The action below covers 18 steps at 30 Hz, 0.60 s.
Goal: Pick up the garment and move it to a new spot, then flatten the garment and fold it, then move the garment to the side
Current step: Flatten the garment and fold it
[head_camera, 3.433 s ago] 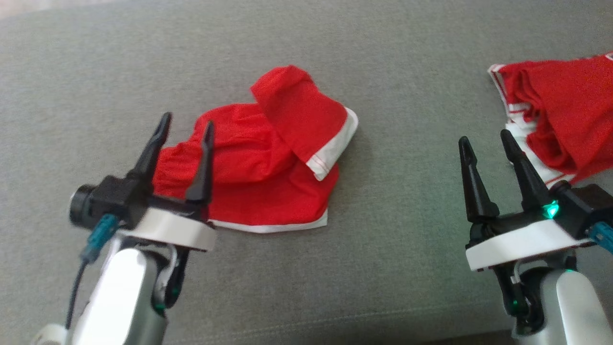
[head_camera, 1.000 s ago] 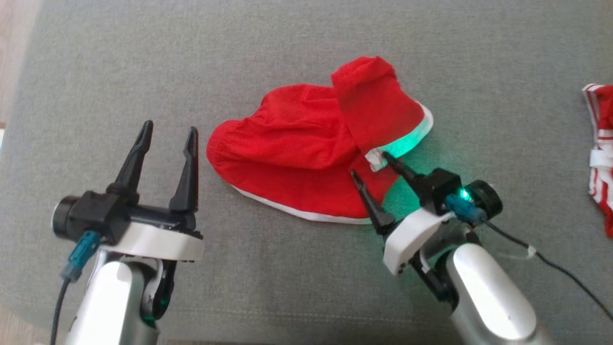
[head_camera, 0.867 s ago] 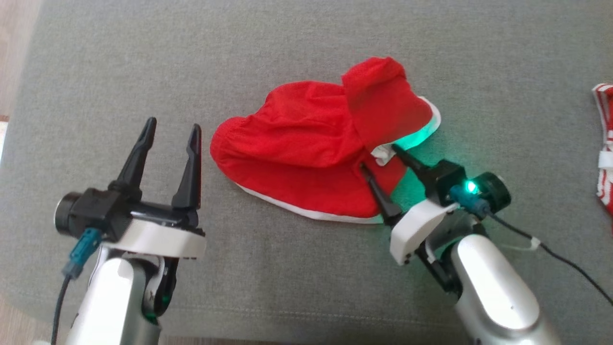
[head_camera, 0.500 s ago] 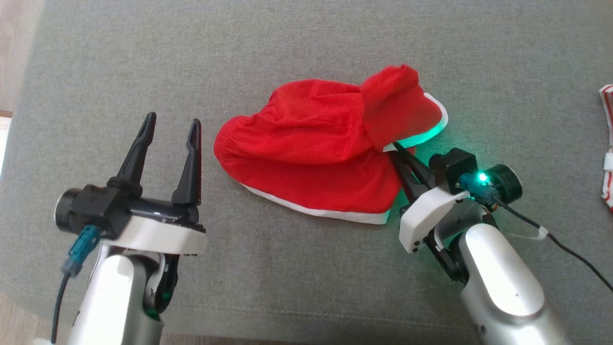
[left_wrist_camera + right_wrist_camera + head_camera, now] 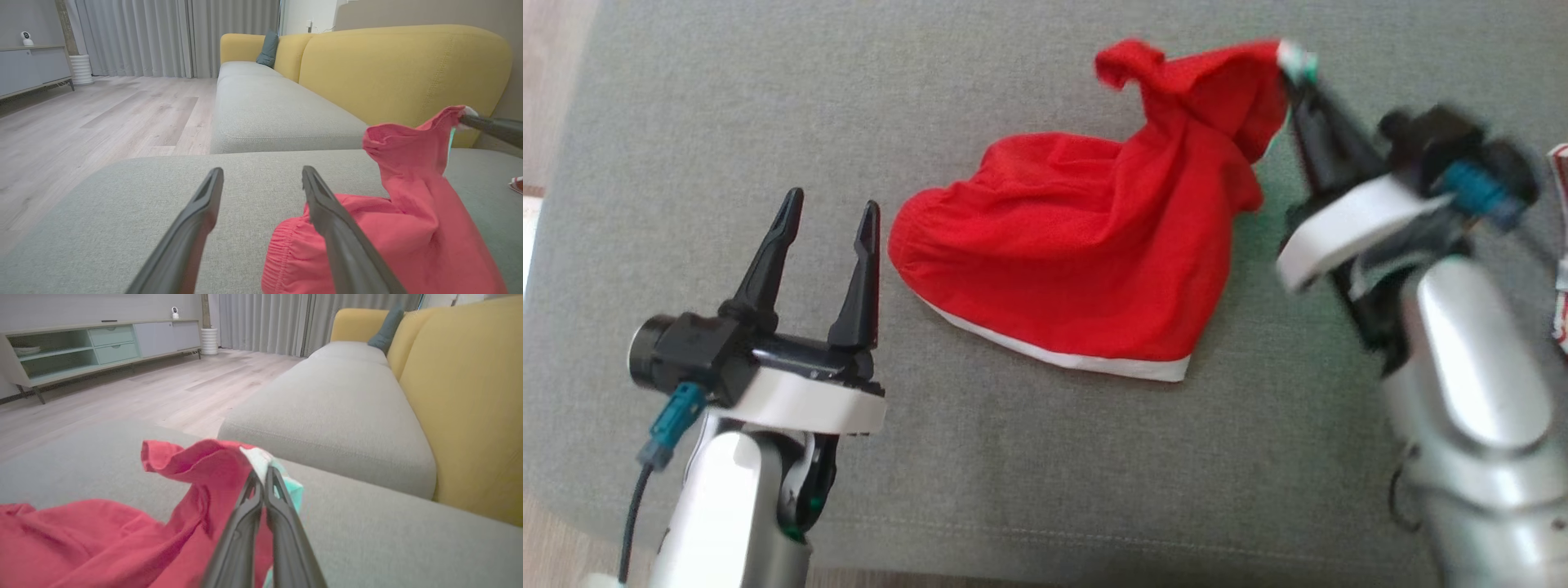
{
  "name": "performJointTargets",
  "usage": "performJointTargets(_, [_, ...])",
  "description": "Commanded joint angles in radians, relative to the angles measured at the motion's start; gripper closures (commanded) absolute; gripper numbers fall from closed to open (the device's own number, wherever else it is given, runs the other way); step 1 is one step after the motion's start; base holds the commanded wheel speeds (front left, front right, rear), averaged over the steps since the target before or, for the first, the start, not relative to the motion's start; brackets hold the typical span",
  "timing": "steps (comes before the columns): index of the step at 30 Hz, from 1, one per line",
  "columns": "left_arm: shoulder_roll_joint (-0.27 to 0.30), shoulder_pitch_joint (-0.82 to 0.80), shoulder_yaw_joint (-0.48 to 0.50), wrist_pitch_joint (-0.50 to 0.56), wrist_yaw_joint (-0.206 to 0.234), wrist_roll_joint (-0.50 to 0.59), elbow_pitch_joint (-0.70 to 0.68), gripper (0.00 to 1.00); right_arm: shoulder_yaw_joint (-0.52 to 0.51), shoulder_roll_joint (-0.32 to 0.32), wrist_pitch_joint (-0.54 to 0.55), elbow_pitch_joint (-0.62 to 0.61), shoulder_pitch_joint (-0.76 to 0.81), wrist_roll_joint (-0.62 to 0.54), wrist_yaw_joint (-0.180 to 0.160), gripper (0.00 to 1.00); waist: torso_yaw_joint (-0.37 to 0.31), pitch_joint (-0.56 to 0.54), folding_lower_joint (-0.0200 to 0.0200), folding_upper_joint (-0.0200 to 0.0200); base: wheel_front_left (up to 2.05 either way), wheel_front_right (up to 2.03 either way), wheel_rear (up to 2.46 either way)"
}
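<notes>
Garment (image 5: pixel 1086 269): red, mostly on the grey sofa seat (image 5: pixel 1029 465), one white-trimmed corner raised.
Feel: looks light, limp, drapes freely.
Right end effector (image 5: pixel 1293 69): pinching that corner.
Left end effector (image 5: pixel 833 206): spread, beside the gathered edge; good second hold.

Bright even daylight; soft shadows; right gripper (image 5: pixel 1298 82) motion-blurred, head view.
</notes>
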Motion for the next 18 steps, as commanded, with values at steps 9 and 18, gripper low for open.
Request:
performJointTargets(9, [-0.008,-0.077,0.021,-0.012,-0.021,0.014,-0.038,0.0,-0.064,-0.068,-0.004,0.105,-0.231,0.028,-0.001,1.0,0.057,0.05,0.0,0.0,0.0,0.0,0.0])
performJointTargets(18, [-0.024,-0.121,-0.009,-0.012,-0.035,0.017,-0.042,0.0,-0.182,-0.135,-0.077,0.457,-0.409,0.018,-0.001,1.0,0.106,0.106,0.0,0.0,0.0,0.0,0.0])
